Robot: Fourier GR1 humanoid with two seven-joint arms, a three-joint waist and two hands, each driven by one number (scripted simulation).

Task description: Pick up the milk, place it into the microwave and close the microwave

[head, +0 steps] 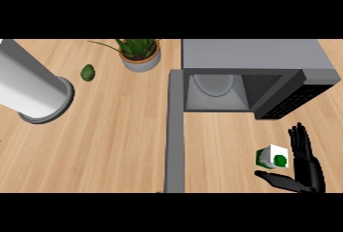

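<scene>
- While milk carton (272,157) stands before the microwave (254,56), right hand (309,174) flanks it, spread wide (nothing gripped).
- Risk: closing thumb could topple it.

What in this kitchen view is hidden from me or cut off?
Head view:
- left hand: not shown at all.
- right hand: wrist and forearm cut off by the lower edge.
- milk carton: contact with the hand unclear.
- microwave: upper interior hidden by its own roof.
- grey cylinder: runs off the left edge.
</scene>
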